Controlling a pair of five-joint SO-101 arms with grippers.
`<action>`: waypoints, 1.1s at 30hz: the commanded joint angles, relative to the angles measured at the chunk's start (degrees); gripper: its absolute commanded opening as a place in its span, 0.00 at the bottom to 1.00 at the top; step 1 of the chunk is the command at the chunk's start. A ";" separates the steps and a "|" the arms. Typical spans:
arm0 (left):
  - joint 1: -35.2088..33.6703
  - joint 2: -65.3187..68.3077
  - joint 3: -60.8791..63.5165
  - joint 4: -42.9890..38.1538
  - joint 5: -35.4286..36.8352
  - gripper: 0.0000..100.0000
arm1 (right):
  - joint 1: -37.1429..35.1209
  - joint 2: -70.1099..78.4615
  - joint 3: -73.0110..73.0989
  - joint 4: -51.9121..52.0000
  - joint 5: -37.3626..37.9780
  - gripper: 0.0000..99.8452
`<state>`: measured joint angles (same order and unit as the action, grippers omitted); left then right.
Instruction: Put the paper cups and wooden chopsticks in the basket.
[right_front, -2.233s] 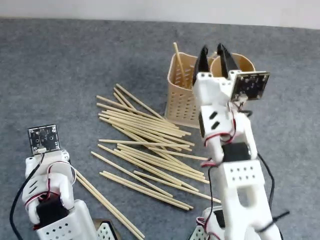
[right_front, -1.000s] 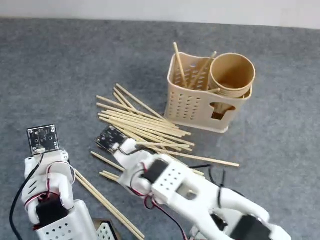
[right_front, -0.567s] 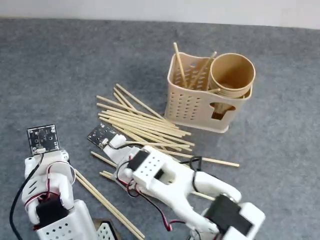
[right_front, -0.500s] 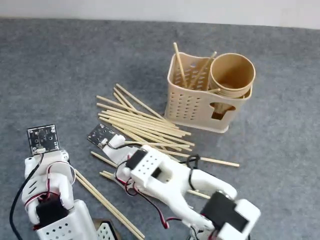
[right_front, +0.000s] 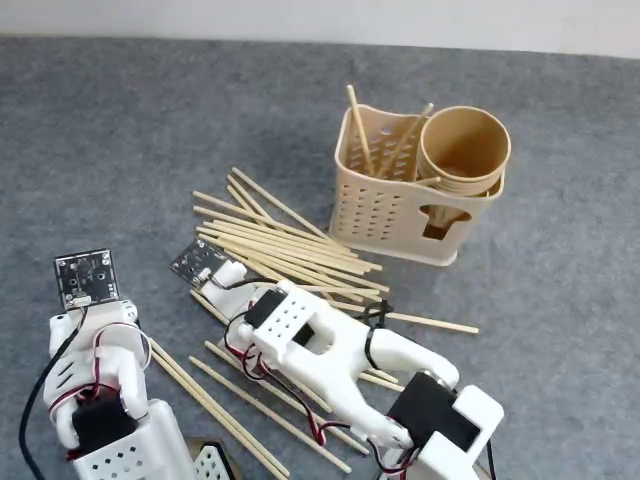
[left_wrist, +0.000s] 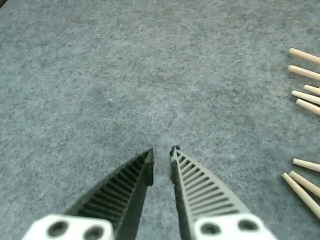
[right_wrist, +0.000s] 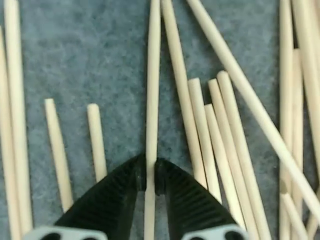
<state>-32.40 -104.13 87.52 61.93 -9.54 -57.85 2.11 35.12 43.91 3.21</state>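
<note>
A beige slotted basket (right_front: 385, 215) stands at the back right of the grey mat, with a paper cup (right_front: 465, 150) and a few chopsticks (right_front: 360, 125) in it. Many wooden chopsticks (right_front: 290, 255) lie scattered in front of it. My right arm (right_front: 290, 320) lies low over this pile. In its wrist view my right gripper (right_wrist: 150, 172) is shut on one chopstick (right_wrist: 152, 100) that lies among the others on the mat. My left arm (right_front: 95, 350) is folded at the front left corner. My left gripper (left_wrist: 161, 151) hangs partly open over bare mat with nothing in it.
Chopstick ends (left_wrist: 305, 75) lie off to one side of my left gripper. Several loose chopsticks (right_front: 260, 405) lie between the two arm bases. The grey mat (right_front: 120, 150) is bare at the back left.
My right arm came away from the basket, dropped onto the chopstick pile and slid left; its gripper closed on one stick. A few sticks near the front shifted. The left arm stayed still.
</note>
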 joint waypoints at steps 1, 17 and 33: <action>-0.48 -0.48 -0.75 -1.05 0.26 0.08 | 1.98 -7.52 -2.07 2.86 0.53 0.01; -0.48 -0.48 -0.66 -1.05 0.26 0.08 | 9.63 -44.09 14.20 3.65 0.44 0.01; -0.31 -0.48 -0.57 -1.05 0.26 0.08 | 14.37 -78.29 21.67 3.21 0.00 0.01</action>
<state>-32.40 -104.13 87.52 61.93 -9.54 -45.27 -72.44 57.71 47.16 3.21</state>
